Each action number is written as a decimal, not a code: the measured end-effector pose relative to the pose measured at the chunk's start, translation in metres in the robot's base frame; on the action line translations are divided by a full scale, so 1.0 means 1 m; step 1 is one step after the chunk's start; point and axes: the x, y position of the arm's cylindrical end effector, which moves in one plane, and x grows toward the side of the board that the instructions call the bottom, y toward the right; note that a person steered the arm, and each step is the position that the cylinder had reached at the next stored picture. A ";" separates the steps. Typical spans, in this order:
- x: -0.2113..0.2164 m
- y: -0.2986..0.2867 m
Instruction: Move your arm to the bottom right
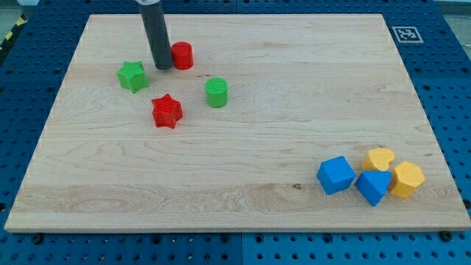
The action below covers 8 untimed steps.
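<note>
A wooden table [243,147] is being shown, lying on a blue board with holes [456,88]. A dark rod [155,33] is being held down from the view's top, in the table's top left part. My tip [163,68] is being rested on the wood just beside the red cylinder block [182,56], on that block's left side. It cannot be told if they are touching. No gripper is being carried by the arm, so nothing is being grasped or let go.

The green star block [132,76] is being seen to the left of my tip and a little lower, near it. The red star block [167,111] is being seen below my tip. The green cylinder block [216,93] is being seen to the right of the red star and a little higher.

The bottom right of the table is being kept well apart from my tip. Four blocks are being crowded together there. The blue cube block [336,175] is being seen on the left of this group. Another blue block [373,186] is being pressed close to its right side. A yellow heart block [380,159] is being seen above it, and a yellow block with flat sides [407,179] is being seen at the far right.

A small black and white marker square [406,34] is being seen past the table's top right corner.
</note>
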 end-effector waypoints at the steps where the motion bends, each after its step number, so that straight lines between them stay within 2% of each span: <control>1: 0.004 0.000; 2: -0.005 -0.012; 3: -0.044 -0.053; 4: -0.117 -0.011; 5: -0.133 0.072; 6: -0.105 0.137; 8: -0.002 0.254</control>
